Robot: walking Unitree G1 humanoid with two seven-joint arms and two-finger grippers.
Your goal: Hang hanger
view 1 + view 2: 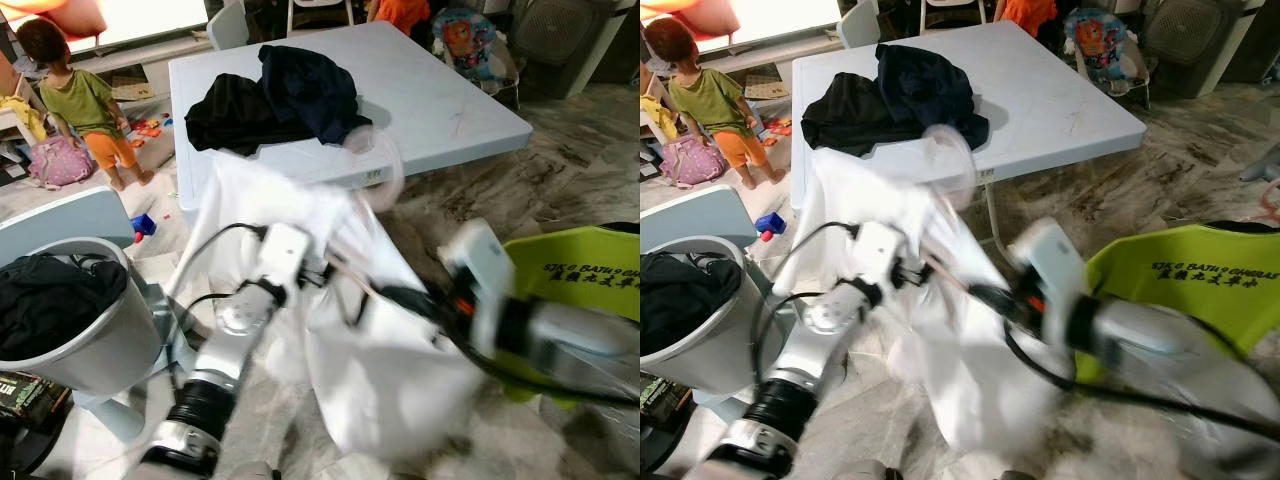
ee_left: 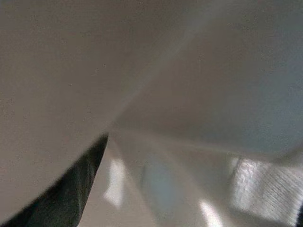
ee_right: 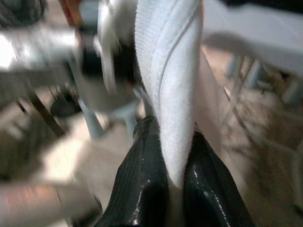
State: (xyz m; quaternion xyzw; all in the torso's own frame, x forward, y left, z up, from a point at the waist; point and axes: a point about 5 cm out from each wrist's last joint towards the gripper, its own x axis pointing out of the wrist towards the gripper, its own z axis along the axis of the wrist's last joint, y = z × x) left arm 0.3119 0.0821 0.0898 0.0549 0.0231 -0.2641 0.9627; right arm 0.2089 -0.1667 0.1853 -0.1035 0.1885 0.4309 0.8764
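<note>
A white shirt [image 1: 380,370] hangs in the air between my two arms, in front of the table. A pale pink hanger [image 1: 385,165] is inside it, its hook blurred above the neck. My left gripper [image 1: 330,272] reaches into the shirt's upper part by the hanger's thin arms, and cloth hides its tips. White fabric [image 2: 142,71] presses close in the left wrist view. My right gripper [image 1: 400,298] is shut on the shirt's ribbed collar [image 3: 175,71], which is pinched between its black fingers [image 3: 147,179].
The light blue table [image 1: 450,110] carries a heap of dark clothes [image 1: 270,100]. A grey laundry basket [image 1: 90,340] with dark garments stands at my left. A yellow-green shirt [image 1: 590,270] lies at right. A child [image 1: 85,100] stands far left among toys.
</note>
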